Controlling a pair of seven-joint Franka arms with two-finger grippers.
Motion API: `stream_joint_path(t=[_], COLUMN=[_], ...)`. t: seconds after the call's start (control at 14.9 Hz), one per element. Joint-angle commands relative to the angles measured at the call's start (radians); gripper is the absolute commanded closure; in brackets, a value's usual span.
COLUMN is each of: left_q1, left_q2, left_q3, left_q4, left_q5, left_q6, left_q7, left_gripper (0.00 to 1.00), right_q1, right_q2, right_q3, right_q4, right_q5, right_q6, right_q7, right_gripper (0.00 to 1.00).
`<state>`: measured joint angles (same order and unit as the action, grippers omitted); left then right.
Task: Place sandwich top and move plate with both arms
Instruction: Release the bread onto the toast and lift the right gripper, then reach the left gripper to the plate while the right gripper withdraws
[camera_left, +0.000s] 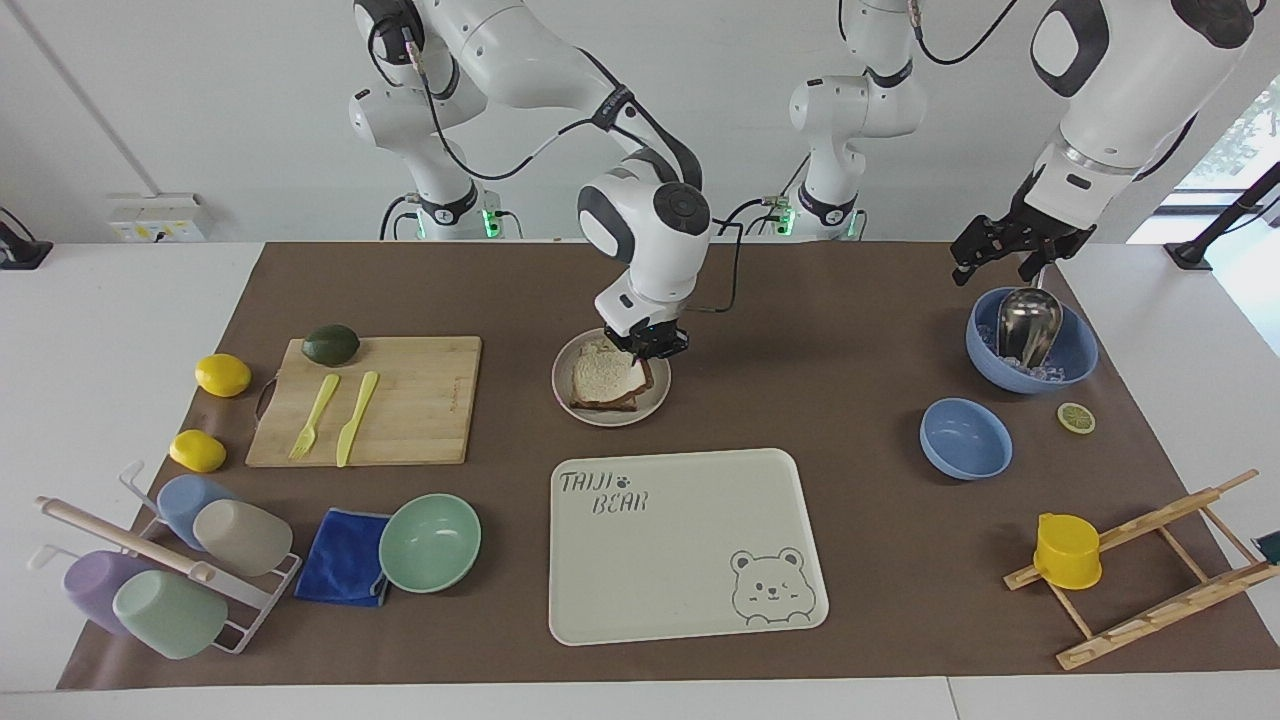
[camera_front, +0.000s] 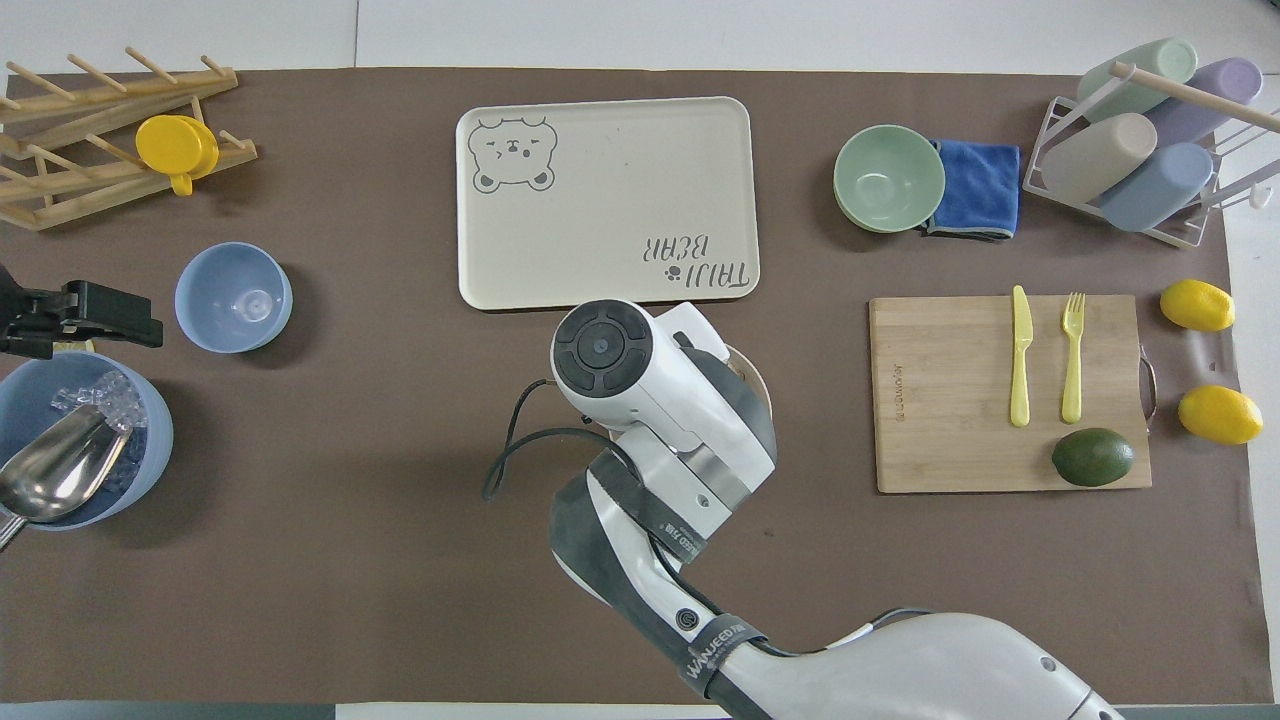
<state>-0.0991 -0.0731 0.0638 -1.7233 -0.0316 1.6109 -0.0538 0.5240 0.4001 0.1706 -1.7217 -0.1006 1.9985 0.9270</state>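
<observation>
Right hand (camera_left: 655, 346) pinches one sandwich top (camera_left: 606, 376) on one plate (camera_left: 655, 399).

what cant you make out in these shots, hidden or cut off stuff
- Overhead view: the right arm's wrist covers the sandwich top and most of the plate, so only a sliver of rim shows.
- Facing view: whatever lies under the sandwich top is hidden by the slice itself.
- Facing view: whether the right pincer touches the slice is too small to tell.
- Overhead view: the left pincer is partly cut off by the frame edge.

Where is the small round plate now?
In the facing view, the plate sits mid-table, between the cutting board and the blue bowls, nearer to the robots than the bear tray.
</observation>
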Motion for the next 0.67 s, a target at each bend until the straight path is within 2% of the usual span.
stream_joint_path(t=[0.0, 0.07, 0.13, 0.27, 0.33, 0.4, 0.54, 0.6], left_q1=[0.009, 0.009, 0.009, 0.006, -0.005, -0.017, -0.047, -0.05], left_q2=[-0.042, -0.047, -0.056, -0.073, -0.074, -0.067, -0.065, -0.065], left_q3=[-0.004, -0.004, -0.004, -0.006, -0.006, -0.009, -0.009, -0.01], left_q4=[-0.056, -0.068, -0.094, -0.148, -0.166, -0.182, -0.232, -0.26], left_q5=[0.01, 0.007, 0.001, -0.03, -0.036, -0.045, -0.068, -0.08], left_q6=[0.017, 0.029, 0.053, 0.104, 0.124, 0.147, 0.207, 0.237], left_q7=[0.006, 0.006, 0.005, -0.018, -0.046, -0.07, -0.081, -0.081], left_gripper=[0.0, 0.0, 0.0, 0.0, 0.0, 0.0, 0.0, 0.0], right_q1=[-0.036, -0.041, -0.041, -0.041, -0.042, -0.041, -0.033, -0.035], right_q2=[-0.035, -0.035, -0.035, -0.035, -0.035, -0.035, -0.033, -0.033], right_q3=[0.009, 0.009, 0.009, 0.009, 0.009, 0.007, 0.007, 0.007], right_q4=[-0.068, -0.07, -0.07, -0.068, -0.065, -0.062, -0.058, -0.055], right_q5=[0.038, 0.038, 0.038, 0.05, 0.059, 0.068, 0.078, 0.081], right_q6=[0.046, 0.046, 0.046, 0.048, 0.048, 0.048, 0.048, 0.046], right_q7=[-0.023, -0.028, -0.031, -0.031, -0.033, -0.031, -0.031, -0.031], right_gripper=[0.79, 0.75, 0.64, 0.26, 0.2, 0.19, 0.06, 0.05])
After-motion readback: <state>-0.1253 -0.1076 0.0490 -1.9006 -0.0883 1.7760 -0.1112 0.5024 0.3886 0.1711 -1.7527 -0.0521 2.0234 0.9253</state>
